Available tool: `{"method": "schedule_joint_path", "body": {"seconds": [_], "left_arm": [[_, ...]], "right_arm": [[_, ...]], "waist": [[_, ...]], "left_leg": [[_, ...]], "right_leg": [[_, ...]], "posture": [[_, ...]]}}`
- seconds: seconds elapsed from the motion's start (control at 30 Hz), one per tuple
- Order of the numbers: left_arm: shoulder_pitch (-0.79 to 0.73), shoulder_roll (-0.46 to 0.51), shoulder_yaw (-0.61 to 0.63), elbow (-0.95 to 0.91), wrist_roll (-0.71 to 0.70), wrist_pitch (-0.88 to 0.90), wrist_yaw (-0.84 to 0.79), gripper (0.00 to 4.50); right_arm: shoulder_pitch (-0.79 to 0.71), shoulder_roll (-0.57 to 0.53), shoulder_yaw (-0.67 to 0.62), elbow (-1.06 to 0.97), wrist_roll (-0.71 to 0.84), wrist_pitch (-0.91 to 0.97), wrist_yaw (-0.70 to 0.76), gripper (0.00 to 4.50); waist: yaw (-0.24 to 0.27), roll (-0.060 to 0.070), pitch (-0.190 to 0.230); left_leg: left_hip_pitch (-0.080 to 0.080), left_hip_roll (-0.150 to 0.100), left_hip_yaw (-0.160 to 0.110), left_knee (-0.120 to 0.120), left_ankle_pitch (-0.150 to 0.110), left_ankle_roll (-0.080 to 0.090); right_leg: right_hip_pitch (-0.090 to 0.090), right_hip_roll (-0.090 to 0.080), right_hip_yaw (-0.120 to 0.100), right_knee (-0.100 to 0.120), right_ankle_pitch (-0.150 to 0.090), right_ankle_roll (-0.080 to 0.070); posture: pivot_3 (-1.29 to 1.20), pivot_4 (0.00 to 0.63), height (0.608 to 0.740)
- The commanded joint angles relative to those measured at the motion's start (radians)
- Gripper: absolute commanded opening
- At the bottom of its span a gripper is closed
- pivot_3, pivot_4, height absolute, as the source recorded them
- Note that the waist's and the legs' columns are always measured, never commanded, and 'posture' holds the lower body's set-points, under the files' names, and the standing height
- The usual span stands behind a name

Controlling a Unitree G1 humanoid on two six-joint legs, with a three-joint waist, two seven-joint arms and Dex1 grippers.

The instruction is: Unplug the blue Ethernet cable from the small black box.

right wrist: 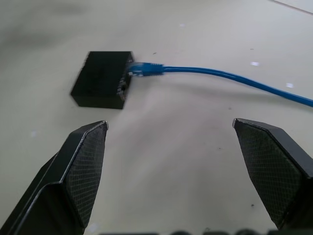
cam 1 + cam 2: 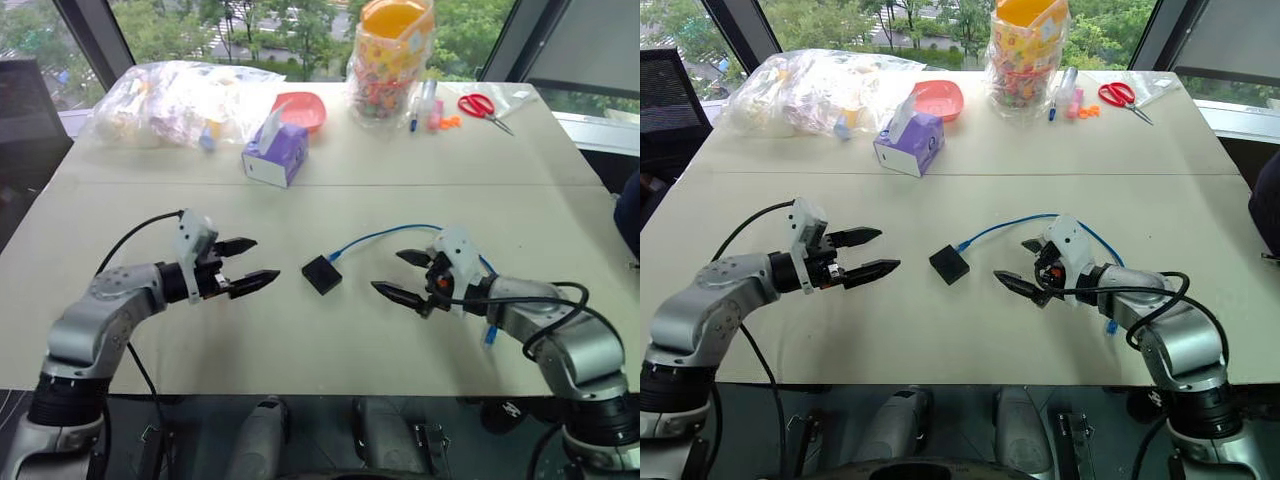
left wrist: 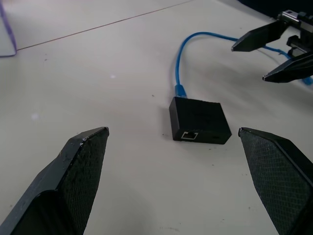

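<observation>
I've got both claws released, left claw (image 2: 252, 265) & right claw (image 2: 400, 275) flanking the small black box (image 2: 321, 273) mid-worktop (image 2: 300, 350) w/ blue Ethernet cable (image 2: 385, 236) plugged in; risk: unpinned box prob drags along if I yank.

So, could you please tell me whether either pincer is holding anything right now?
Nothing is held: the left pincer and right pincer are open, apart from the small black box.
</observation>
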Motion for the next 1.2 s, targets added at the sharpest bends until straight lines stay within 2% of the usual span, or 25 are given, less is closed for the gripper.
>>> {"method": "schedule_joint_path", "body": {"seconds": [0.03,0.2,0.4,0.53,0.7,0.9,1.07,1.2], "left_arm": [[-0.019,0.036,-0.006,0.001,0.009,-0.018,-0.055,4.47],[-0.021,0.076,-0.032,0.015,0.014,-0.017,-0.133,4.47],[-0.041,0.087,-0.053,0.020,0.026,-0.012,-0.150,4.47],[-0.053,0.080,-0.060,0.029,0.041,-0.017,-0.137,4.47],[-0.040,0.074,-0.078,0.029,0.064,-0.030,-0.140,4.47],[-0.024,0.089,-0.063,-0.002,0.059,-0.028,-0.142,4.47],[-0.017,0.098,-0.030,-0.029,0.050,-0.006,-0.108,4.47],[0.031,0.117,-0.006,-0.035,0.070,-0.041,-0.114,4.47]], "right_arm": [[-0.046,-0.044,-0.031,-0.039,0.047,0.022,0.039,4.29],[-0.140,-0.100,-0.029,-0.008,0.061,0.043,0.071,4.29],[-0.211,-0.166,0.025,0.054,0.034,0.030,0.128,4.29],[-0.285,-0.186,0.083,0.116,-0.008,-0.017,0.175,4.29],[-0.435,-0.180,0.245,0.244,-0.136,-0.169,0.296,4.29],[-0.586,-0.120,0.382,0.383,-0.247,-0.302,0.420,4.29],[-0.722,-0.004,0.532,0.597,-0.402,-0.536,0.528,4.29],[-0.789,0.106,0.577,0.778,-0.499,-0.658,0.511,4.29]], "waist": [[-0.001,0.000,0.000],[-0.002,0.000,0.000],[0.001,0.000,0.001],[-0.003,0.000,0.001],[-0.006,0.000,0.001],[-0.005,0.000,0.001],[-0.010,0.000,0.001],[-0.020,0.000,0.001]], "left_leg": [[0.000,0.000,0.000,0.000,0.000,0.000],[0.000,0.000,0.000,0.000,0.000,0.001],[-0.001,0.000,0.000,0.000,-0.001,0.001],[0.000,0.000,0.001,0.000,-0.001,0.001],[0.000,0.000,0.001,0.000,-0.001,0.001],[0.000,0.000,0.001,0.000,-0.001,0.001],[0.000,0.000,0.001,0.001,-0.001,0.001],[0.000,0.000,0.001,0.000,0.000,0.001]], "right_leg": [[0.000,0.000,0.000,0.000,0.000,0.000],[0.000,0.000,0.000,0.000,0.000,0.000],[0.000,0.000,0.000,0.000,0.000,0.000],[-0.001,0.000,0.000,0.000,0.000,0.000],[-0.001,0.000,0.000,0.000,0.001,0.002],[-0.002,0.000,0.000,0.001,0.002,0.004],[-0.002,0.000,0.000,0.001,0.003,0.005],[-0.003,0.000,0.000,0.002,0.003,0.005]], "posture": [[0.00,0.150,0.740],[0.00,0.150,0.740],[0.00,0.150,0.740],[0.00,0.150,0.740],[0.00,0.150,0.740],[0.00,0.150,0.740],[0.00,0.150,0.740],[0.00,0.150,0.740]]}}
